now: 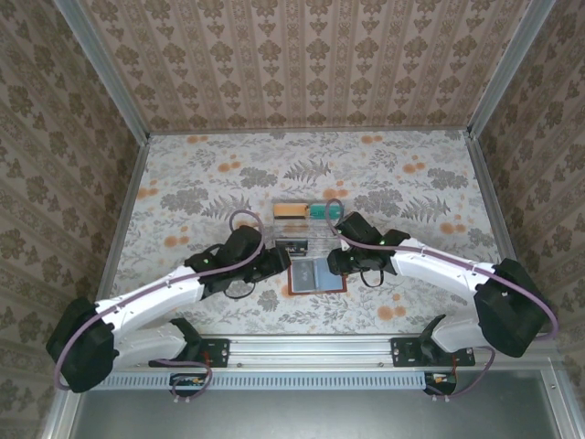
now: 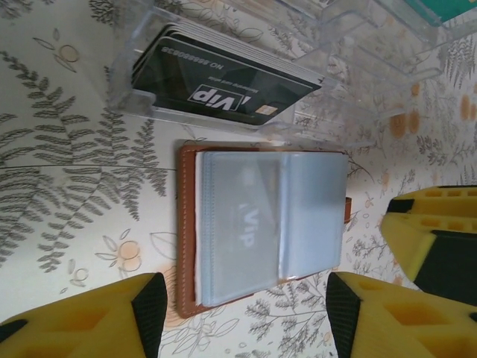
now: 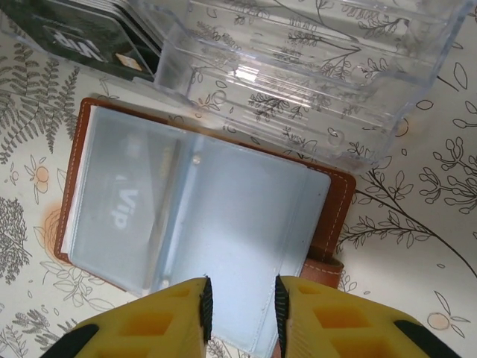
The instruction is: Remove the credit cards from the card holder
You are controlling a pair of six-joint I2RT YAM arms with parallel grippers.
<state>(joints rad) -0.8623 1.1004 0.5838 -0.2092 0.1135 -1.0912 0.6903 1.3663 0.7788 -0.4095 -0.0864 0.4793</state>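
Card holder (image 2: 261, 224) lies open by tray (image 3: 298, 82); left gripper (image 2: 246, 306) spread wide above, right gripper (image 3: 242, 298) narrowly apart at its edge

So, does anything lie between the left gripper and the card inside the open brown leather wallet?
Only the translucent grey-blue plastic sleeve of the reddish-brown leather wallet, covering the Vip-marked card. Nothing else visible stands under the open left gripper.

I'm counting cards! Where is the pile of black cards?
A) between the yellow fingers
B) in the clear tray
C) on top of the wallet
B: the black cards sit stacked in a compartment of the clear tray, beside the open wallet.
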